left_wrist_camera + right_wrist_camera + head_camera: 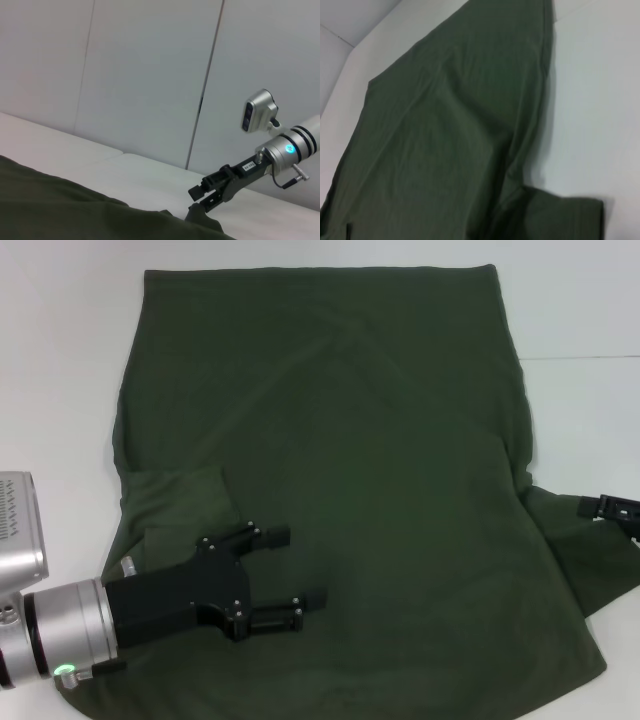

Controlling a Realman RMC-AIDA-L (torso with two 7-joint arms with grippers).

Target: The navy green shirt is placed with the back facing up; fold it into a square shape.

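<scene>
The large dark olive-green soft fabric shirt (350, 460) lies spread over the white bench (60, 360), plain side up, its left sleeve already turned inward onto the body. The left gripper (290, 580) hovers over that folded sleeve near the lower left, fingers spread and empty. The right gripper (202, 200) sits at the shirt's right edge, open at the cloth of the right sleeve. The sleeve-folding step seems underway; next, the right arm likely must carry its sleeve inward across the body.
</scene>
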